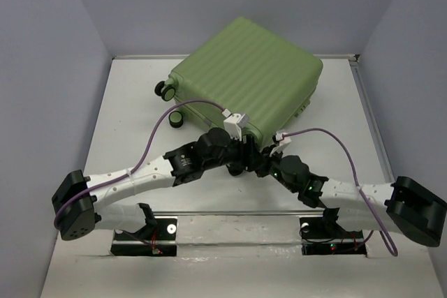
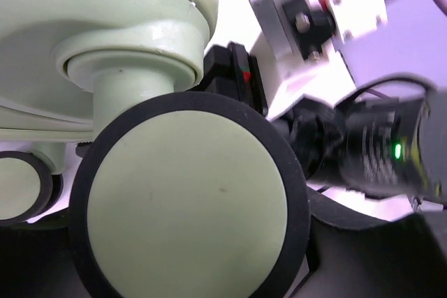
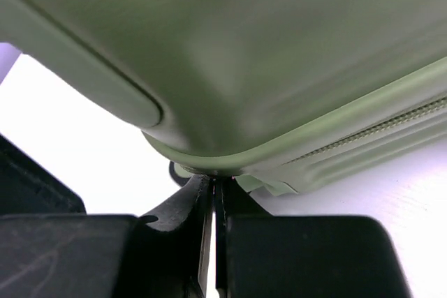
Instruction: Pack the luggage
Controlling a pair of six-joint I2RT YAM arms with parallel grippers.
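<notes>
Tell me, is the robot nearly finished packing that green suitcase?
The luggage lies closed, so filling looks done. In hand, at its near corner: the left gripper beside a wheel, the right gripper pinched shut just below the zipper. Whether zipping remains, I cannot tell.

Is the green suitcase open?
No, the suitcase lies shut, its ribbed shell facing up with no lining showing.

I have the large light-green ribbed hard-shell suitcase [image 1: 248,75] lying flat on the white table [image 1: 126,123], toward the far edge. Its black wheels [image 1: 166,91] jut from its left side. At its near corner the left gripper [image 1: 243,155] sits just left of the right gripper [image 1: 265,162].
</notes>
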